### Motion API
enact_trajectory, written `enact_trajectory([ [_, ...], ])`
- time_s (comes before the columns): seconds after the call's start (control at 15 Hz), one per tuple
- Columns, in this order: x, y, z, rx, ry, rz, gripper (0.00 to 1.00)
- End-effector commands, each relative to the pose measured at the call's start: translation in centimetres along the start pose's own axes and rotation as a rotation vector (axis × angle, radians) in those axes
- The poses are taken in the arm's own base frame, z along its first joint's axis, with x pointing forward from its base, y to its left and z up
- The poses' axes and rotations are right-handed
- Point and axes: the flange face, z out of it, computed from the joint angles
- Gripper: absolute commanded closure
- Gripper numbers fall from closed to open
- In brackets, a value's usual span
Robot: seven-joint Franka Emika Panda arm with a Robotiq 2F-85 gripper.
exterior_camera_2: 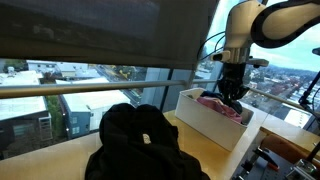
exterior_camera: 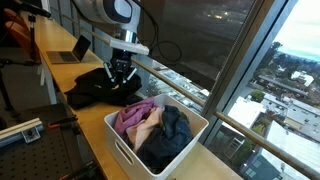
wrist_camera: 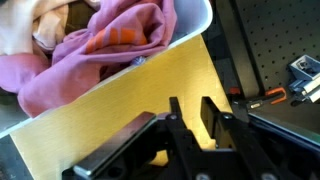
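My gripper (exterior_camera: 122, 72) hangs over the yellow table (wrist_camera: 120, 110) between a heap of black clothing (exterior_camera: 98, 88) and a white basket (exterior_camera: 122, 148). In the wrist view my gripper (wrist_camera: 193, 105) has its two fingers a narrow gap apart, and bare table shows between them. Nothing is held. The basket (wrist_camera: 203, 18) holds a pink garment (wrist_camera: 110, 45), a peach-coloured one and a dark blue one (exterior_camera: 172, 135). In an exterior view the gripper (exterior_camera_2: 232, 92) points down at the near end of the basket (exterior_camera_2: 215, 125), beyond the black heap (exterior_camera_2: 140, 140).
A laptop (exterior_camera: 70, 50) stands open further along the table. A perforated black bench (wrist_camera: 275, 45) with an orange-handled clamp (wrist_camera: 268, 96) lies beside the table. Large windows with a railing (exterior_camera: 190, 85) run along the table's far side.
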Motion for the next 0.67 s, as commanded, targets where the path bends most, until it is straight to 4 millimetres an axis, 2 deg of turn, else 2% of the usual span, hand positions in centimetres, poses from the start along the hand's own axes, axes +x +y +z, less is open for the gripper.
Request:
enact_trajectory([
  [0.0,0.6,0.7,1.7,0.021,0.015,0.018,0.99],
  [0.33,-1.2,3.7,4.5,0.039,-0.002,0.047,1.0],
  [0.6,-2.3,4.7,4.1,0.041,0.005,0.085,1.0],
])
